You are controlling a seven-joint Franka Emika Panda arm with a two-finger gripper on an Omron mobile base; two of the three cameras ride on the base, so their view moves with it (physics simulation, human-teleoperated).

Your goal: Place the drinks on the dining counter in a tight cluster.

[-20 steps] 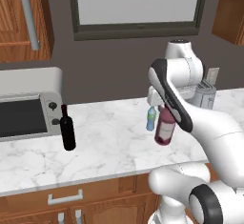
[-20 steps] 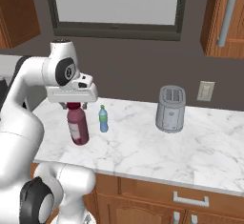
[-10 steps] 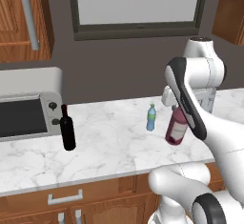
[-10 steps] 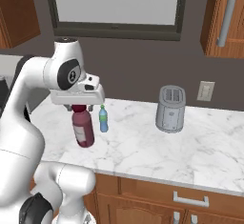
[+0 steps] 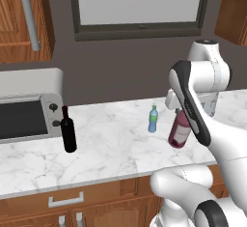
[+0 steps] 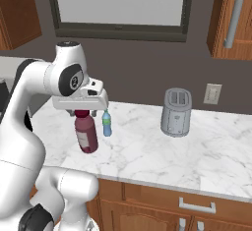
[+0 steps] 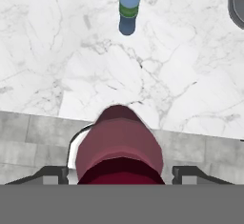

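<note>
the dark-red juice bottle (image 6: 86, 134) hangs lifted off the marble tabletop (image 6: 147, 151), tilted, near the front edge; in the hand view its body (image 7: 119, 147) sits between the 2 fingers (image 7: 50, 174), which are clenched on it near the cap. the gripper (image 6: 83, 111) holds it from above, and in the left base view the bottle (image 5: 179, 130) shows just beside the white arm.

the small blue water bottle with a green cap (image 6: 106, 123) stands upright on the tabletop just behind the held bottle, apart from it; it shows too in the left base view (image 5: 153, 119) and the hand view (image 7: 128, 1). the tall black wine bottle (image 5: 68, 130) stands upright well to the left, just in front of the microwave (image 5: 29, 107).

the tabletop is white marble with grey veins, over wooden drawers with silver handles (image 6: 197, 206). a grey toaster (image 6: 175, 112) sits to the right, near a wall socket (image 6: 212, 94). the wall behind is dark grey, with a dark-framed window (image 6: 120, 6) and wooden cabinets (image 6: 231, 16) on either side.
</note>
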